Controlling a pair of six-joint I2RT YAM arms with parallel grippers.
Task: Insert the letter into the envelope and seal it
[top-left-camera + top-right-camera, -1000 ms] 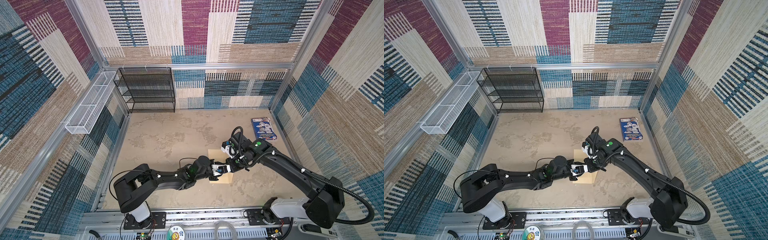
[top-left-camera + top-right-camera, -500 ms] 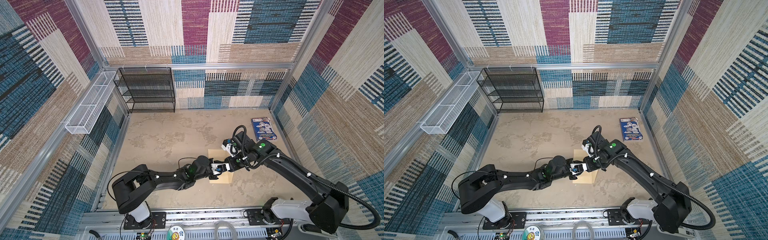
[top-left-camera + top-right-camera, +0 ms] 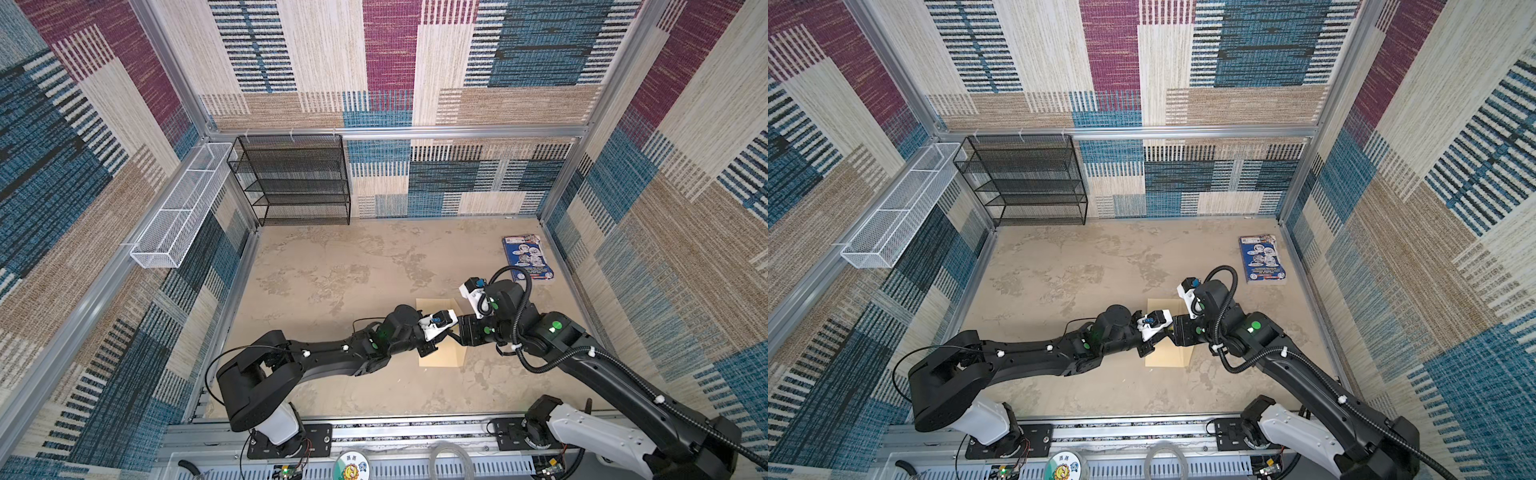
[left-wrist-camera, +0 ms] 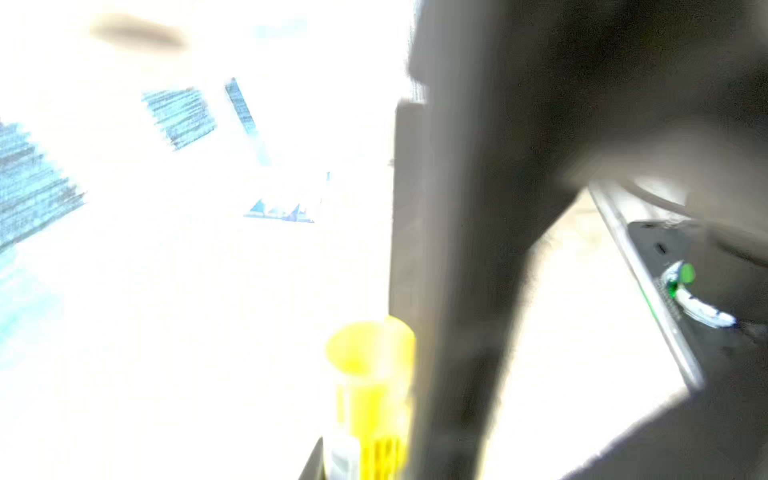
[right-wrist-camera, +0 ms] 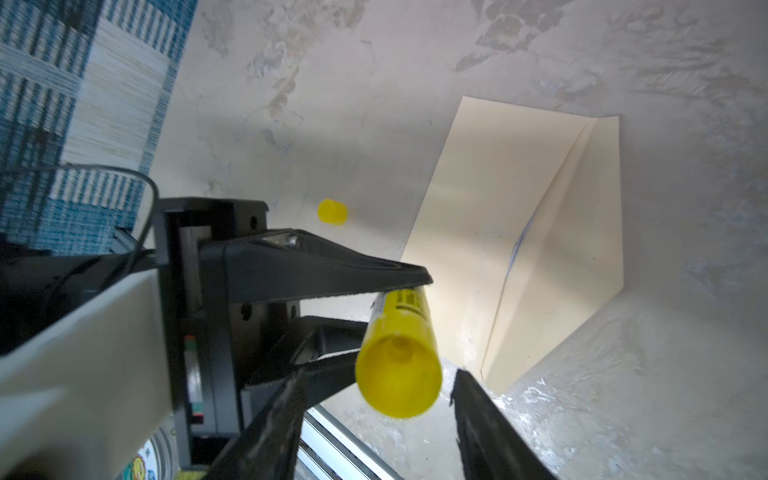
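Note:
The tan envelope (image 3: pixel 444 358) (image 3: pixel 1167 358) lies flat on the table, its flap (image 5: pixel 582 232) folded open. The letter is hidden; only a thin blue line shows along the flap's fold. Over the envelope's near end my left gripper (image 5: pixel 392 320) (image 3: pixel 446 337) is shut on a yellow glue stick (image 5: pixel 399 345) (image 4: pixel 374 374). My right gripper (image 5: pixel 378 378) (image 3: pixel 462 332) faces it, open, with one finger on each side of the tube's round end and not touching it. A small yellow cap (image 5: pixel 332 212) lies on the table beside the envelope. The left wrist view is washed out and blurred.
A glossy blue booklet (image 3: pixel 528 257) lies at the back right near the wall. A black wire rack (image 3: pixel 291 183) stands at the back left, with a white wire basket (image 3: pixel 178 208) on the left wall. The metal front rail (image 5: pixel 340 440) runs under the grippers.
My right gripper has opened round the end of the glue stick. The left gripper still holds the tube, and its arm has barely shifted, but the right gripper has turned and risen a little.

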